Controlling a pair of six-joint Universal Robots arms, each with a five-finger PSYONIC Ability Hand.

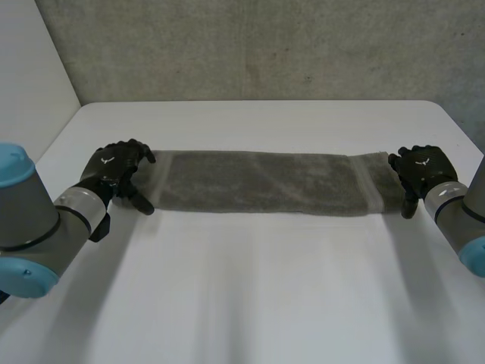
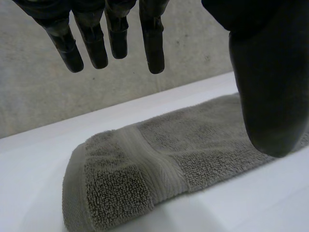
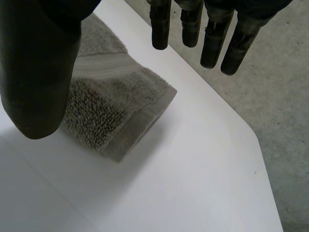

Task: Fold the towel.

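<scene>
The left hand (image 2: 266, 87) hangs over the grey towel (image 2: 193, 145), fingers (image 2: 152, 43) straight, thumb apart, touching nothing; the towel's folded, striped end lies flat on the white table (image 2: 34, 159), grey wall (image 2: 34, 96) beyond the far edge

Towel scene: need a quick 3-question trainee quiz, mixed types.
1. True or false: the towel lies as one long strip across the white table.
2. The left robot hand is: A) pinching the towel's end; B) open at the towel's end; C) pressing the towel's middle.
3. Fill in: the right robot hand, at the other end, holds ____.
Key: 1 true; 2 B; 3 nothing.
</scene>
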